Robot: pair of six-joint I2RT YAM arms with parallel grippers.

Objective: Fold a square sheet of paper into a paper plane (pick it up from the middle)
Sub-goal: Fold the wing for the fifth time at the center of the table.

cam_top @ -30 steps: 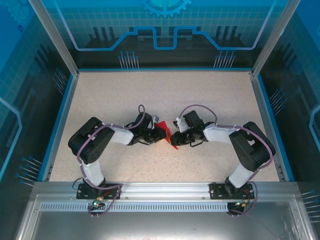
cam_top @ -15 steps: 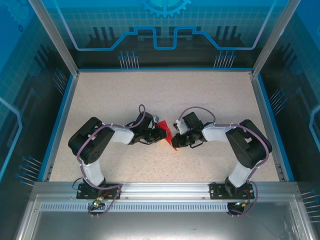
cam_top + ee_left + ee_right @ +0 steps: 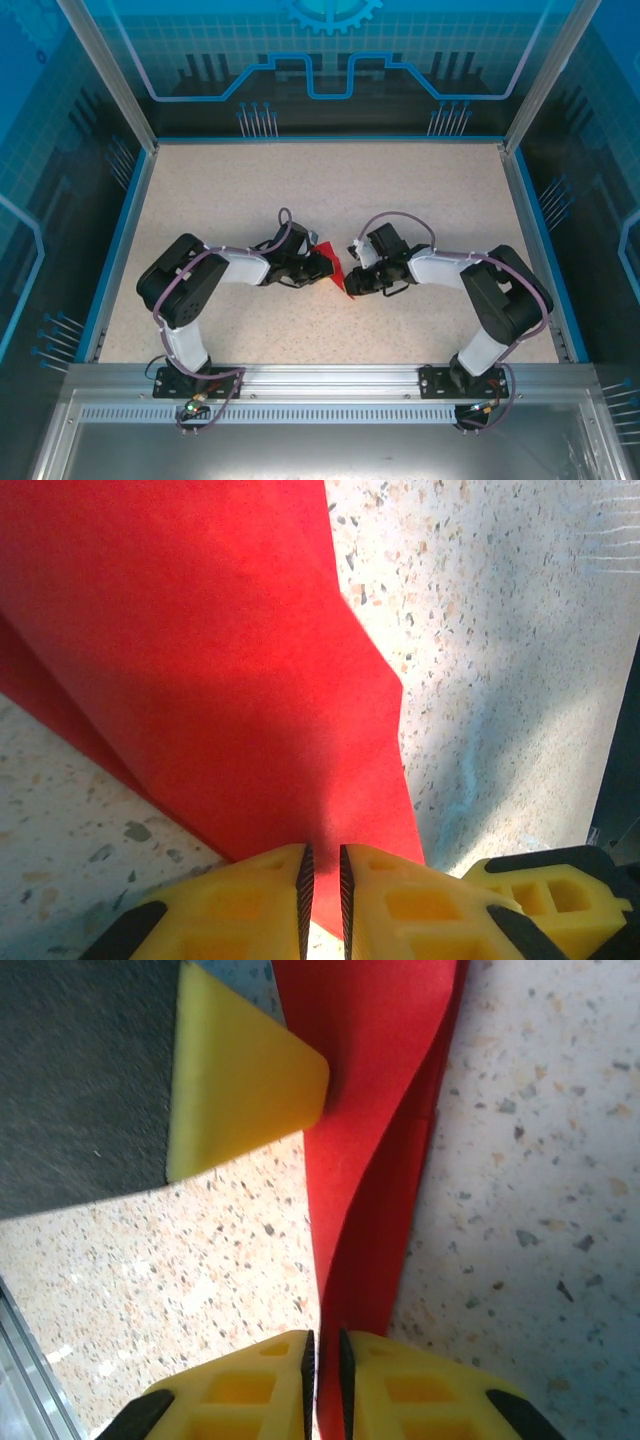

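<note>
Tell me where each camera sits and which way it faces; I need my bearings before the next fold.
Top external: fixed above and behind the arm bases, looking down on the table; both arms show, left end effector and right end effector meeting at the red paper.
Left wrist: on the left arm, looking along its end effector, part open at the paper.
Right wrist: on the right arm, looking along its end effector, part open at the paper.
Shared: both wrist views see the same red paper over the speckled tabletop.

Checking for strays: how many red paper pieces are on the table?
1: a folded bright red paper sheet, lying between left pincer and right pincer. The arms may hide more.
</note>
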